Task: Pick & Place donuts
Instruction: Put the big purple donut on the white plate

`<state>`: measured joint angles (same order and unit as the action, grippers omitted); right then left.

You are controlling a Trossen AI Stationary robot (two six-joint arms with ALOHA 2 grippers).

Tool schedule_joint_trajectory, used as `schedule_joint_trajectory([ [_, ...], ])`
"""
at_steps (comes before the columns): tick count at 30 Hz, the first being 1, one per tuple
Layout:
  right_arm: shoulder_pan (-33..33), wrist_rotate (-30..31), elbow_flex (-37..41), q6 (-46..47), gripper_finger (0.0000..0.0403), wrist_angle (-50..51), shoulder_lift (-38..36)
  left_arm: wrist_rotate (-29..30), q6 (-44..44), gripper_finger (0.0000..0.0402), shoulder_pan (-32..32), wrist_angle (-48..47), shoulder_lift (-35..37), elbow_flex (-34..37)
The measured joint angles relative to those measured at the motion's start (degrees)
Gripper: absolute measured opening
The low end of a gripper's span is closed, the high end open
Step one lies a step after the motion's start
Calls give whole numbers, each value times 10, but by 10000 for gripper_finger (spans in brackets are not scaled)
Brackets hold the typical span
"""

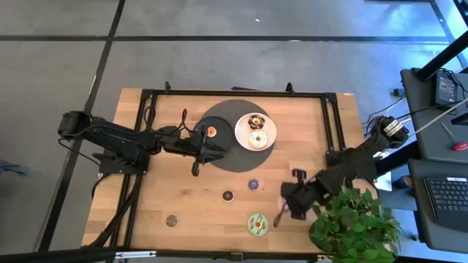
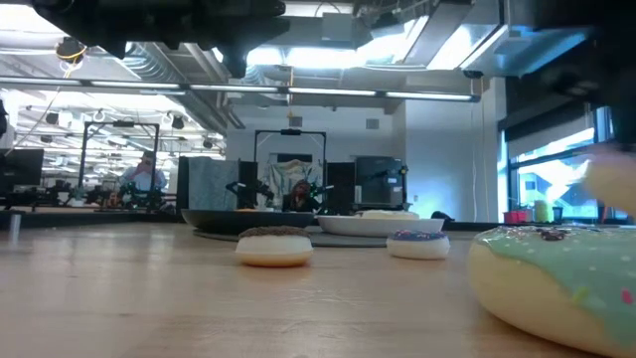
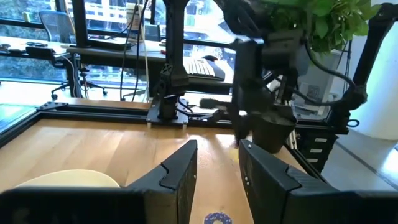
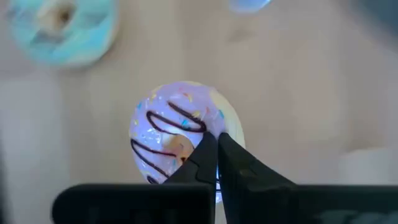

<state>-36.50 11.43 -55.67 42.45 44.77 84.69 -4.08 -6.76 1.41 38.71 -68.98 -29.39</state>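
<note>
My right gripper [image 1: 284, 213] is shut on a pink-iced donut with chocolate stripes [image 4: 177, 134] near the table's near right. A green-iced donut [image 1: 257, 223] lies flat on the table just left of it. Mini donuts lie on the wood: a purple one [image 1: 253, 184], a brown one [image 1: 228, 196] and another [image 1: 172, 220]. An orange mini donut [image 1: 210, 131] lies on the black plate [image 1: 227, 113]. A chocolate donut [image 1: 255, 121] and a white donut [image 1: 257, 139] lie on the white plate [image 1: 269, 131]. My left gripper [image 3: 217, 168] is open and empty over the black plate's near part. My right gripper pinches the pink donut's ring [image 4: 202, 134] on one side, its two fingertips [image 4: 208, 155] close together there. The fingers come from above, slanting down. The iced top faces the wrist camera. In the low view a pink shape [image 2: 611, 184] shows above the table, so the donut seems lifted.
A potted green plant [image 1: 355, 223] stands at the near right corner, close to my right arm. A black frame [image 1: 333, 124] runs along the table's far and side edges. Bare wood lies between the mini donuts and the near left corner.
</note>
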Motion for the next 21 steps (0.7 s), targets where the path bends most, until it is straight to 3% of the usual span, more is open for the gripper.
schedule_joint_trajectory([
  [5, 99, 64, -19, -84, 4, 11, -1, 0, 0, 112, 0, 0, 0, 0],
  [12, 264, 57, -19, -183, 4, -18, -1, 0, 0, 115, 0, -17, 0, 0],
  [21, 446, -48, -19, -249, 3, -183, -1, 2, 0, 111, 0, -60, 0, 0],
])
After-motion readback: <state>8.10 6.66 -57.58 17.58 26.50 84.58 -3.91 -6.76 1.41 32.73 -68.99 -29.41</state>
